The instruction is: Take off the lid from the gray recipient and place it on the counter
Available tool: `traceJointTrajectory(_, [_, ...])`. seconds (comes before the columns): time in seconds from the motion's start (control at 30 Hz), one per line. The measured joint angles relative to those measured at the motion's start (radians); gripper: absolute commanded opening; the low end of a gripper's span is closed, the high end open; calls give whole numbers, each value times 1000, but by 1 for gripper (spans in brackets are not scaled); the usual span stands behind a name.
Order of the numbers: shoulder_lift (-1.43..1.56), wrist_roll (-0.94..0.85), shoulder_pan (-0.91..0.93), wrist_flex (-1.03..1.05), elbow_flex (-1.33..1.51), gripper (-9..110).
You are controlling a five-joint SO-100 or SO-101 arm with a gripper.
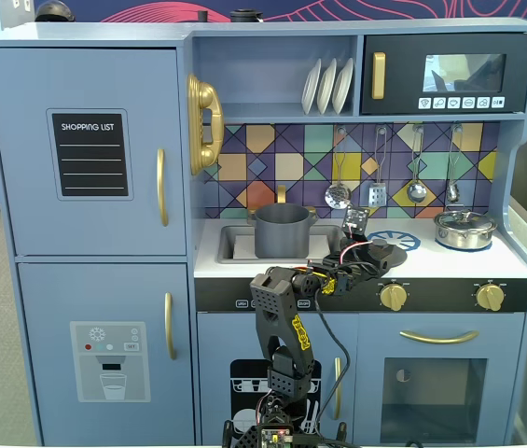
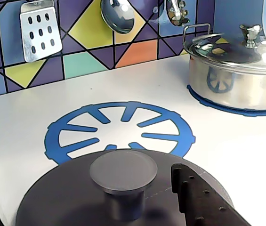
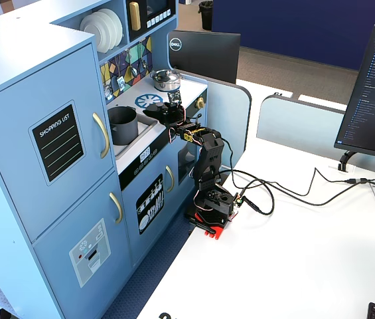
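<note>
The dark gray lid point(image 2: 76, 197) with its round knob point(image 2: 123, 170) appears to lie on the white counter point(image 2: 15, 136), just in front of the printed blue burner point(image 2: 119, 128). My gripper point(image 2: 88, 188) is over the lid and open. One black finger point(image 2: 196, 200) stands right of the knob with a gap, and the other is at the left edge. In a fixed view the lid point(image 1: 384, 253) sits under the gripper point(image 1: 371, 250). The gray recipient point(image 1: 282, 231) stands uncovered in the sink to the left. It also shows in another fixed view point(image 3: 122, 125).
A shiny silver pot point(image 2: 236, 70) with its own lid stands on the right burner, also seen in a fixed view point(image 1: 464, 229). Utensils point(image 2: 37, 29) hang on the tiled back wall. Gold knobs point(image 1: 393, 296) line the front panel below the counter edge.
</note>
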Motion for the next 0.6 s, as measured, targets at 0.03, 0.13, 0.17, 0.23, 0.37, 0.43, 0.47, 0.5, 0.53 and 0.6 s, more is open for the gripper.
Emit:
traceJointTrajectory(0.03, [3, 0, 3, 0, 0, 45])
traceJointTrajectory(0.13, [6, 0, 15, 0, 2, 45])
traceJointTrajectory(0.17, [11, -2, 20, 0, 2, 45])
traceJointTrajectory(0.23, [14, -8, 25, 0, 2, 44])
traceJointTrajectory(0.37, [41, 6, 25, 0, 3, 42])
traceJointTrajectory(0.43, [69, 15, 25, 6, 3, 40])
traceJointTrajectory(0.47, [89, 21, 25, 20, 3, 39])
traceJointTrajectory(0.5, [115, 23, 20, 41, 3, 39])
traceJointTrajectory(0.53, [143, 26, 14, 63, 3, 38])
traceJointTrajectory(0.6, [198, 37, -3, 92, 3, 33])
